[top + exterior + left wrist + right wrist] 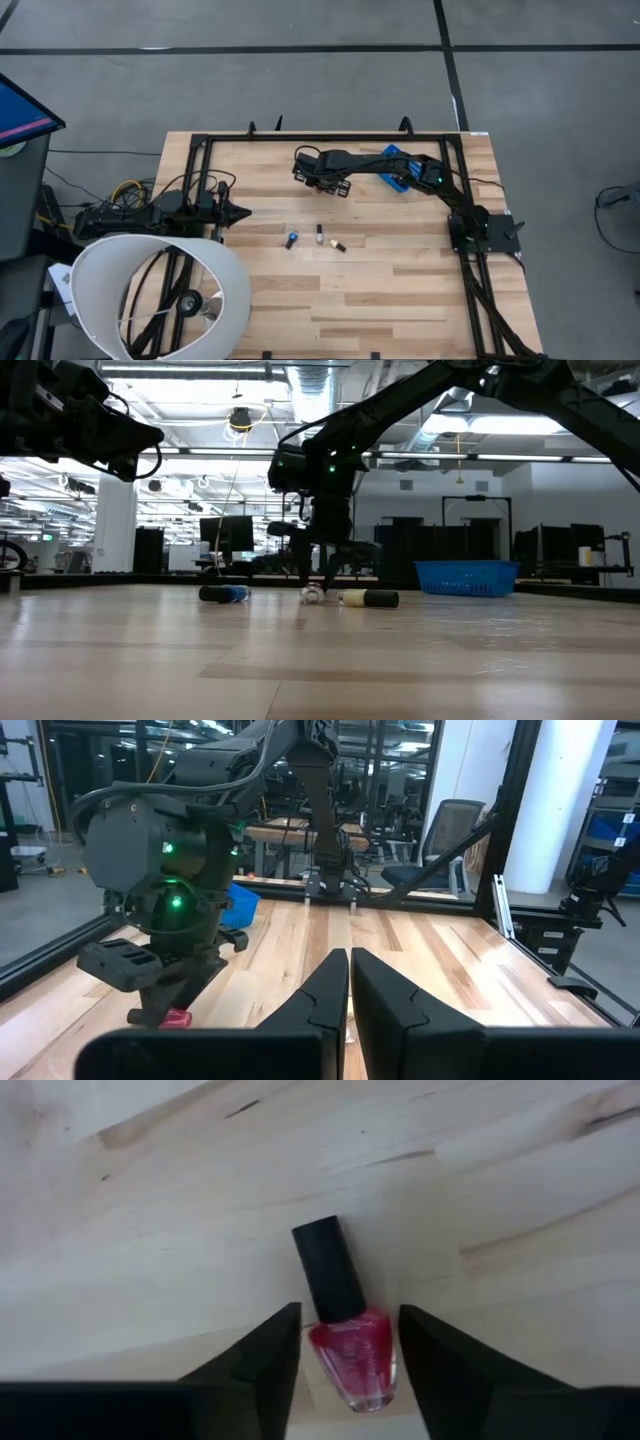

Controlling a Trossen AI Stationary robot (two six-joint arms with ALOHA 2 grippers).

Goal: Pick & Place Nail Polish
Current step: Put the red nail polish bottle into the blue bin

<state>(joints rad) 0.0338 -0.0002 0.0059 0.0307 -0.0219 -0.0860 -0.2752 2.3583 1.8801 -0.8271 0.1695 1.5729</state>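
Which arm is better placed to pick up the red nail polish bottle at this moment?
Right. The right gripper is low over the table with its open fingers either side of the red nail polish bottle, which lies flat. The left gripper waits at the table's left edge, fingers together, far from it.

Right hand [320, 181] low over table [400, 290] — three small bottles [318, 238] nearby, left hand [243, 211] apart

We are in a big robot lab. We see a wooden desk [330, 290] inside a black metal frame [300, 137], a grey concrete floor [300, 80], office chairs [440, 850], dark screens [225, 532] and long ceiling lights [200, 452].
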